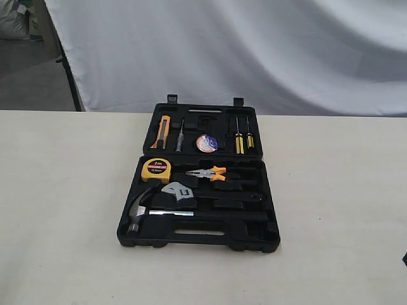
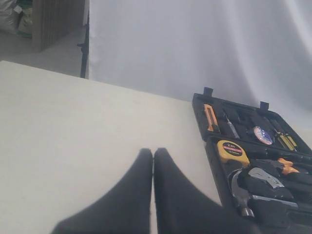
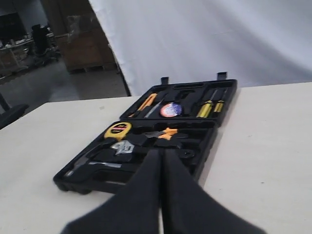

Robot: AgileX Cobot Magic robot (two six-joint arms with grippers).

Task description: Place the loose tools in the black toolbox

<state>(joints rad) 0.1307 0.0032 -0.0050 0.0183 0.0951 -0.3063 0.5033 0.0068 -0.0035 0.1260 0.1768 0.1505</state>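
1. On the pale table (image 1: 63,190), the black toolbox (image 1: 254,240) is lying open. Its two halves are spreading flat, and the lid half is sitting toward the white backdrop (image 1: 267,44).
2. The claw hammer (image 1: 191,214) is resting in the near half, along the edge with the long slot (image 1: 199,232). Its steel head is pointing to the left end and its black shaft is running right.
3. The adjustable wrench (image 1: 184,192) is lying just behind the hammer, with its silver head toward the left and its dark shaft stretching right.
4. The small tape roll (image 1: 206,143) is sitting in the middle of the far half, label facing up. It is lying between a slim screwdriver (image 1: 180,136) and two yellow-handled screwdrivers (image 1: 240,143).
5. The yellow tape measure (image 1: 156,169) is occupying the left rear corner of the near half, with the orange-handled pliers (image 1: 206,173) just beside it. An orange knife (image 1: 163,132) is lying at the left of the far half.
6. The left gripper (image 2: 153,152) is hanging over bare table to the left of the case and apart from it. Its fingers are pressing together with nothing between them.
7. The right gripper (image 3: 161,152) is also keeping its fingers closed and empty. Its tips are pointing at the case's near half (whether they are touching it cannot be told).
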